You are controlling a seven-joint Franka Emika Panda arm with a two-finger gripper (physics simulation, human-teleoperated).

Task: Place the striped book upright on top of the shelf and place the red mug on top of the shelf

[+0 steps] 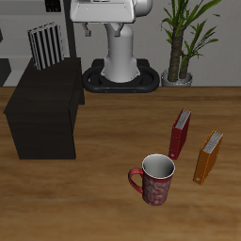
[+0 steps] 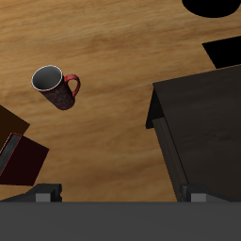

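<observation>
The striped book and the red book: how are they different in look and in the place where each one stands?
The striped book has black-and-white vertical stripes; the red book is plain red. The striped book stands on top of the shelf, near its back edge; the red book stands on the table, beside the orange book and behind the red mug. Both are thin and upright.

White, rounded robot arm on a black ring-shaped base.
</observation>
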